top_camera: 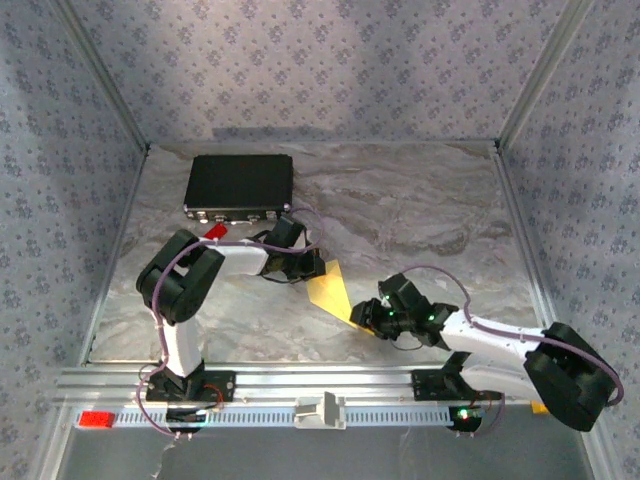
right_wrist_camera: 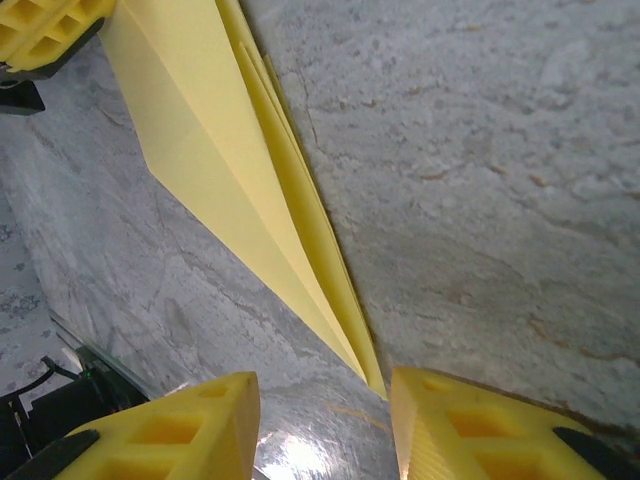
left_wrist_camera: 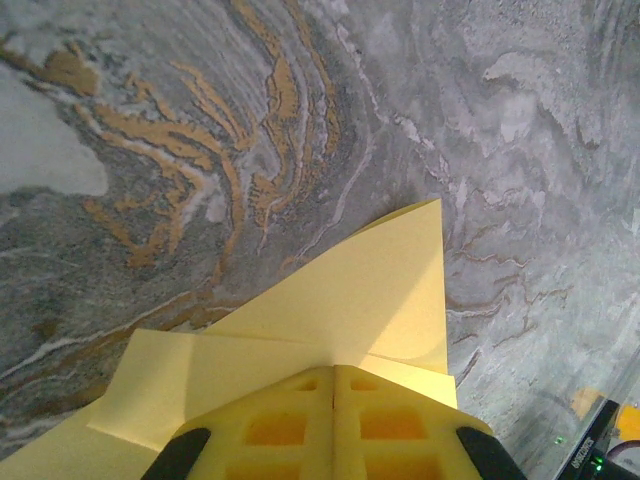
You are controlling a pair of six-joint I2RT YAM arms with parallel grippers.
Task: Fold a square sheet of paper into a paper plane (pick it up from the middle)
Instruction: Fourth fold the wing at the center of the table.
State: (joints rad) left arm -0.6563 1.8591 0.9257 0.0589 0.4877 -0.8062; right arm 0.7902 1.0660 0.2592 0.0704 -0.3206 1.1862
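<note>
The left pincer (left_wrist_camera: pixel 333 385) pinches the paper plane (left_wrist_camera: pixel 370 290); the right pincer (right_wrist_camera: pixel 322 385), spread round its tip, could squash the folds if it shuts crooked.

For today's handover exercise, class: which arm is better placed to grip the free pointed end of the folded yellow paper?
Likely right. The right end effector, open, straddles the folded paper at its tip; the left end effector is shut on the other end.
</note>
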